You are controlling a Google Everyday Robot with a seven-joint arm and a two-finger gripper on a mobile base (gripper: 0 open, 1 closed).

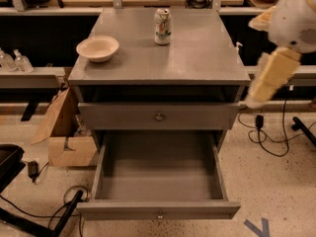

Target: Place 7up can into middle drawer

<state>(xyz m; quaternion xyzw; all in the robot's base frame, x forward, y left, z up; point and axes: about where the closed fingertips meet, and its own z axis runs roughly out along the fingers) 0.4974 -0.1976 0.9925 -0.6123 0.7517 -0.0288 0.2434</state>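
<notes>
The 7up can (pixel 162 26) stands upright at the back middle of the grey cabinet top (pixel 197 58). The middle drawer (pixel 159 169) is pulled out wide below the closed uppermost drawer front (pixel 159 116), and nothing lies in it. My arm (pixel 274 70) reaches in at the right edge, beside the cabinet's right corner and well to the right of the can. My gripper shows; it is open.
A cream bowl (pixel 98 48) sits on the cabinet top, left of the can. A cardboard box (pixel 69 142) stands on the floor left of the cabinet. Cables (pixel 269 137) lie on the floor at right, and a dark chair base (pixel 12 167) is at lower left.
</notes>
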